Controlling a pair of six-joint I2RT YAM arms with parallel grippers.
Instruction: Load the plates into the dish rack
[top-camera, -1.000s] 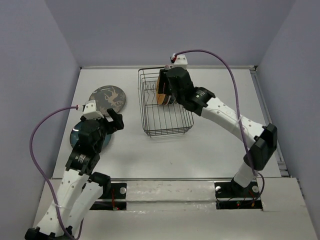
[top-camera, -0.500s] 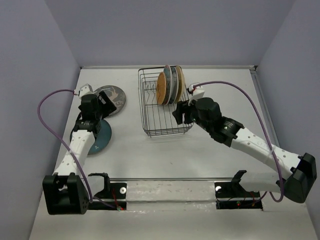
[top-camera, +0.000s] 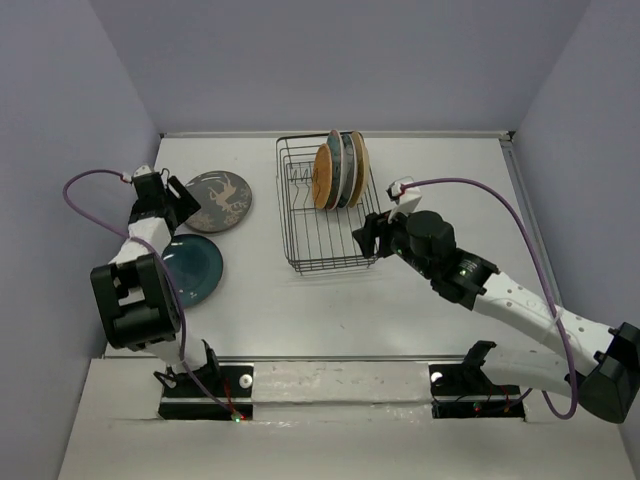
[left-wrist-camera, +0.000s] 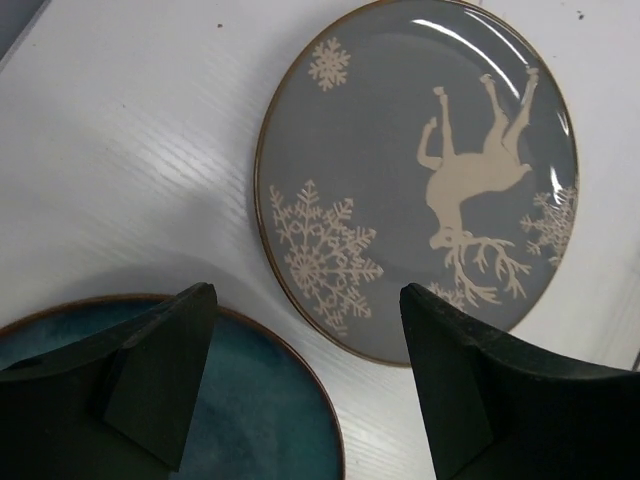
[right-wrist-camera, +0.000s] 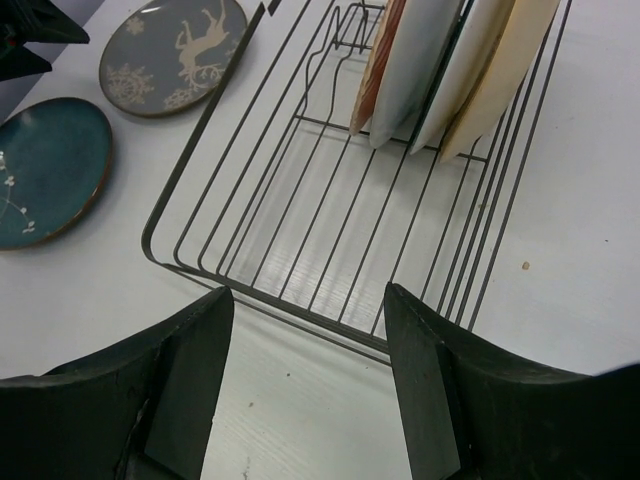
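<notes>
Open and empty, the left hand (left-wrist-camera: 305, 293) hovers over the grey plate (left-wrist-camera: 420, 170), flat on the worktop (top-camera: 430, 170) beside the teal plate (top-camera: 200, 268); the open right hand (right-wrist-camera: 308, 295) faces the dish rack (top-camera: 330, 268), whose dividers (top-camera: 298, 177) prop four plates (top-camera: 340, 170) upright.

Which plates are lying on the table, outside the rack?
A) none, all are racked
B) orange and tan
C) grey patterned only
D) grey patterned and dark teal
D: the grey patterned plate and the dark teal plate lie flat on the table to the left of the dish rack, while the other plates stand upright at the rack's far end.
</notes>
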